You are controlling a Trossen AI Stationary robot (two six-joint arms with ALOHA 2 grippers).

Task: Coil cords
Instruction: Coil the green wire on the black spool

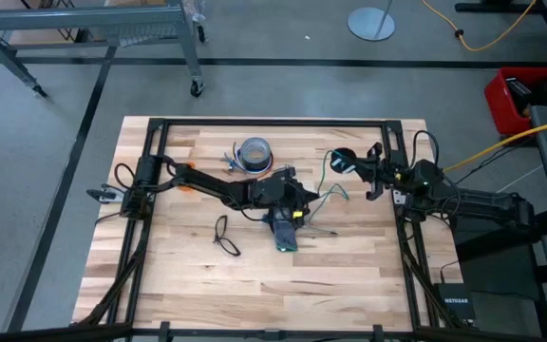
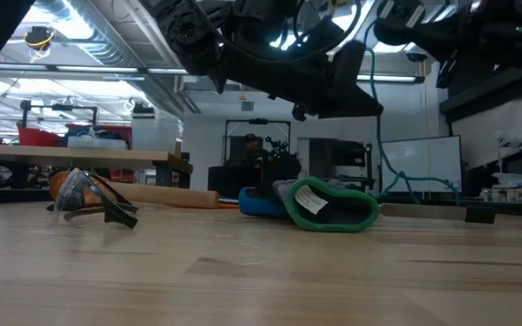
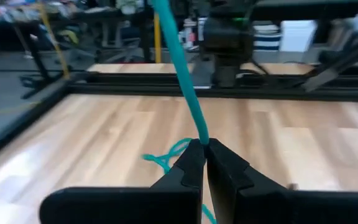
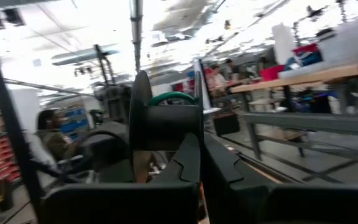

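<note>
A thin teal cord (image 3: 185, 87) runs from a small black spool (image 4: 166, 124), with a few turns of it wound on the hub (image 4: 174, 98), down to my left gripper (image 3: 202, 149) at mid-table, which is shut on it. Slack cord (image 3: 166, 158) lies on the wood beyond the fingers. My right gripper (image 4: 199, 177) at the table's right side (image 1: 373, 173) is shut on the spool (image 1: 342, 161). A pair of black-framed glasses lies on the table, left of my left gripper (image 1: 304, 202). My left gripper pinches the teal cord (image 3: 201, 140) between its two fingertips, partway along its length. The fingers come nearly level from the table's left and lie across the cord. From the hold the cord rises in a straight line toward the spool; its other part lies slack on the table. My right gripper has the spool by one flange (image 4: 199, 118), seen edge-on right above the shut fingertips; the fingers hide the place of contact itself. They come at it about level from the table's right side. The spool is lifted clear of the table.
A blue-grey tape roll (image 1: 254, 152) lies at the far middle. A black-and-blue glove with a green cuff (image 1: 284, 233) (image 2: 329, 206) lies just nearer than my left gripper. The black frame rails (image 1: 273, 122) border the wooden top; bare wood lies toward the near edge.
</note>
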